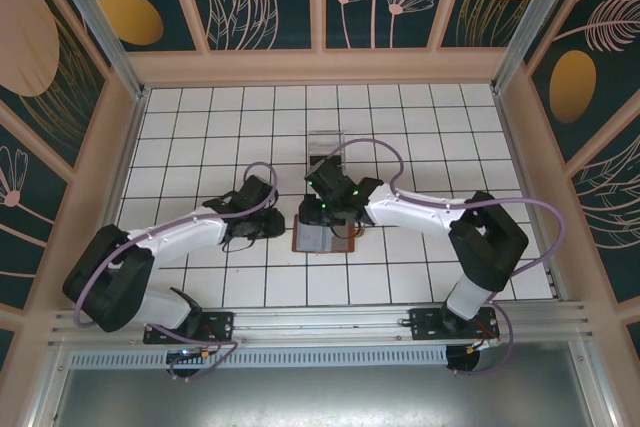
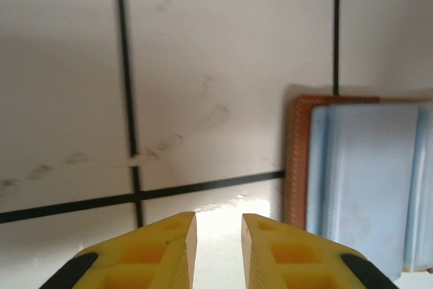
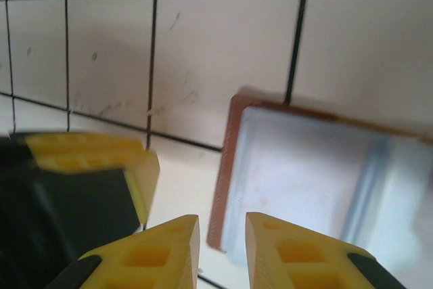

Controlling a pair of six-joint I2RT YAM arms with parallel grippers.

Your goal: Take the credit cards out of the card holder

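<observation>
Beside the card holder [image 1: 322, 238], left hand [image 2: 218, 220] and right hand [image 3: 222, 221] hang barely parted, empty; pin it, then pinch out the credit cards.

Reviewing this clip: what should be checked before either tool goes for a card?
1. Card holder lies open, grey-blue inside up: ok.
2. Left tool empty, a narrow gap between its fingertips: ok.
3. Right tool empty, same narrow gap: ok.
4. Cards visible in the pockets: cannot tell.
5. Room between tools: probably not ok; the left tool's finger sits close beside the right tool in the right wrist view.
</observation>
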